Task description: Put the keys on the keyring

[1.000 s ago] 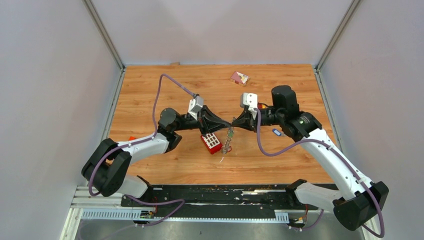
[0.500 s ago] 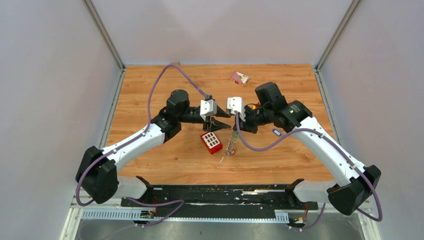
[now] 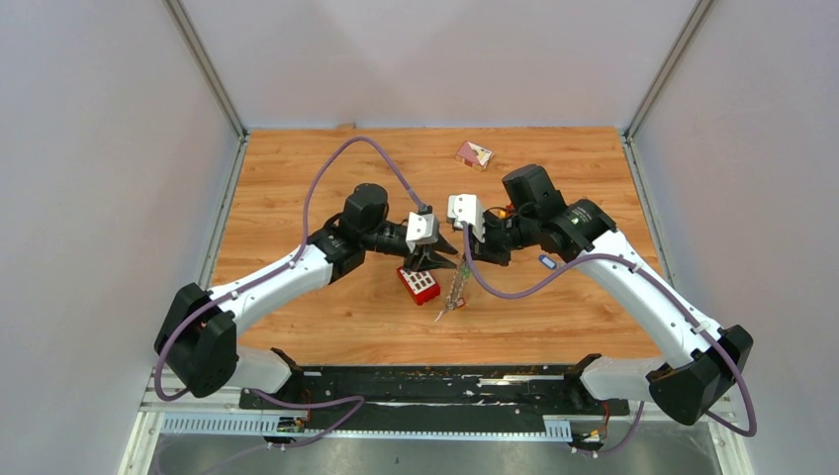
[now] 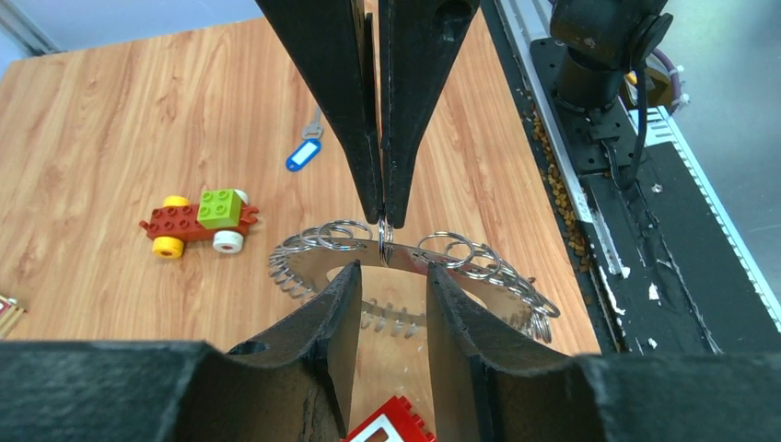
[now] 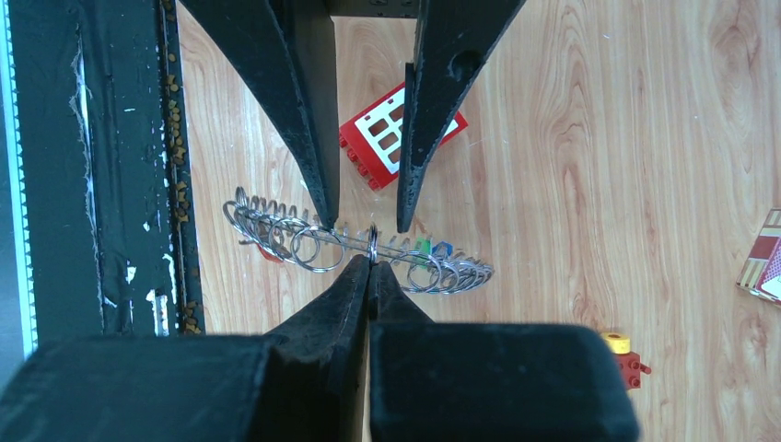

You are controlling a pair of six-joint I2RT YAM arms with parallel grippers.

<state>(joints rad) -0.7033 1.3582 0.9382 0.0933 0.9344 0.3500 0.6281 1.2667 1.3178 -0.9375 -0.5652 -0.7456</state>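
No writing, number or brand can be read in any view. The blue key tag [image 4: 301, 155], well beyond the left gripper [image 4: 393, 269] fingers, shows no legible mark. The red-and-white packet [image 5: 763, 256], far to one side of the right gripper [image 5: 370, 260] fingers, is cut off and unreadable.

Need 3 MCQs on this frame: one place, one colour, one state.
1. The blue-tagged key lies: A in a cup; B on the table, apart from the keyring; C on a shelf.
2. The block atop the toy car is: A blue; B purple; C green.
3. The right claw is: A shut on the keyring; B wide open; C out of view.
Key: B, it lies alone on bare wood; C, the left wrist view shows lime green; A, its tips pinch a ring loop.
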